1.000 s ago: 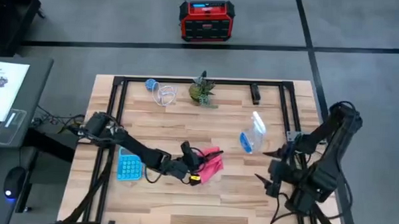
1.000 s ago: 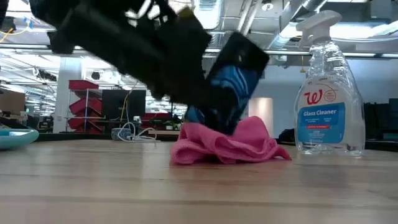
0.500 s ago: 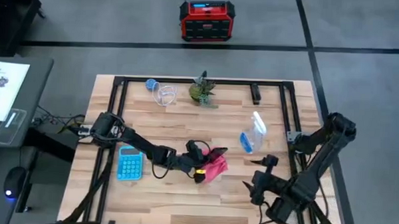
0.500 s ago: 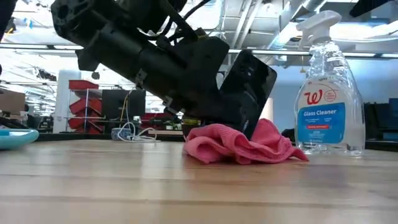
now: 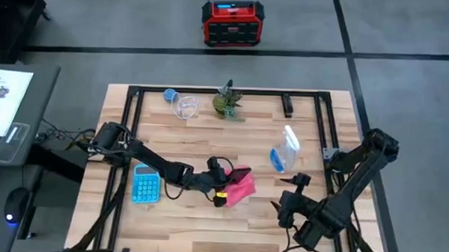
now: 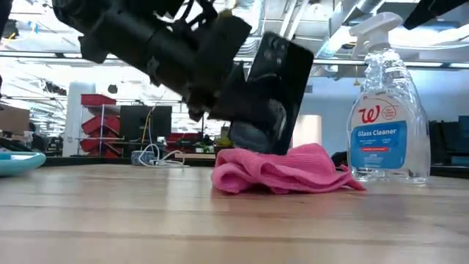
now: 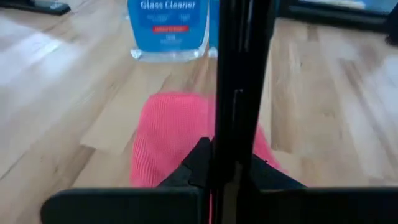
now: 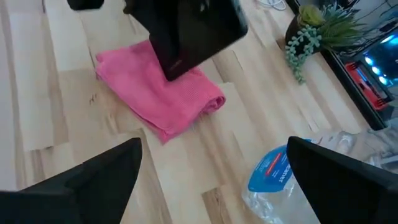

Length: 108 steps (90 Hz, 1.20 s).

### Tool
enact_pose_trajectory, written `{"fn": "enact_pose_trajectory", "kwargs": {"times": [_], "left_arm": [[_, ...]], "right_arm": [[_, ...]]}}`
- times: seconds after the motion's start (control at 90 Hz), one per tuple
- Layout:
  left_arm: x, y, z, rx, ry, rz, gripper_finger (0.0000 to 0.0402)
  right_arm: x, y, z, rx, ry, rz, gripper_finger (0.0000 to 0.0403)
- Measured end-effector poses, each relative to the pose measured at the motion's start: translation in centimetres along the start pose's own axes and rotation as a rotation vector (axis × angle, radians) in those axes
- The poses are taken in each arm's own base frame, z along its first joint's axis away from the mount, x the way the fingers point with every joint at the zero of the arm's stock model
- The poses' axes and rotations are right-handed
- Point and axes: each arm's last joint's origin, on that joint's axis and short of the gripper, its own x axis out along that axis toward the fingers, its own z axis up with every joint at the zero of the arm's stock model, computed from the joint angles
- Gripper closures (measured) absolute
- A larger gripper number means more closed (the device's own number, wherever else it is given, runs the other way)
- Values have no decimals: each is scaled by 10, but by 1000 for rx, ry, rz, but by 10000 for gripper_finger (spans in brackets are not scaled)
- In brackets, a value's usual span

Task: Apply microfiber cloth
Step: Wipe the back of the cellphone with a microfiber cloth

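The pink microfiber cloth [image 5: 241, 189] [image 8: 161, 87] lies bunched on the wooden table, near the middle of its front half. My left gripper [image 5: 221, 181] [image 6: 220, 81] is shut on a black phone [image 6: 282, 81] [image 8: 193, 31]. It reaches in from the table's left and holds the phone tilted over the cloth. The phone's lower end meets the top of the cloth [image 6: 286, 169]. My right gripper [image 5: 287, 205] [image 8: 214, 149] hovers open to the right of the cloth, touching nothing. My left gripper pinches the phone between its two fingers [image 7: 196, 158], one on each flat face, at the end nearer the arm [image 7: 235, 155]. The fingers come slanting down from the table's left. The phone stands steeply tilted, its lower end on the pink cloth [image 7: 168, 130].
A glass cleaner spray bottle [image 5: 283, 152] [image 6: 387, 110] stands just right of and behind the cloth. A light blue calculator [image 5: 145, 185] lies left of the cloth. A small potted plant [image 5: 227, 101] and a coiled white cable are at the far edge.
My left gripper has rubbed the phone over the cloth toward the table's right, then drawn it back left and tipped it more upright. The cloth has slid a little to the right. My right arm has swung toward the left and near edge, closer to the cloth.
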Motion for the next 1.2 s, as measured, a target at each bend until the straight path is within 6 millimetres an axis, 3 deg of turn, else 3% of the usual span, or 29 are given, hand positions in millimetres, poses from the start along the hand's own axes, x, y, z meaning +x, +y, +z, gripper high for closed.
{"fn": "enact_pose_trajectory", "kwargs": {"times": [0.267,0.522,0.722,0.833,0.922,1.2], "left_arm": [[10,0,-14,-2,11,22,393],[1,-10,13,30,-160,-78,393],[7,-8,-4,141,-70,-101,393],[16,-3,-19,108,-18,-103,393],[18,-3,-19,97,-24,-113,393],[5,-13,9,107,-212,-187,393]], "right_arm": [[0,0,0,1,-2,0,17],[0,0,0,3,-4,-2,17],[0,0,0,2,-8,-3,17],[0,0,0,0,-7,-3,17],[0,0,0,0,-8,-3,17],[0,0,0,-8,-8,-3,17]]}}
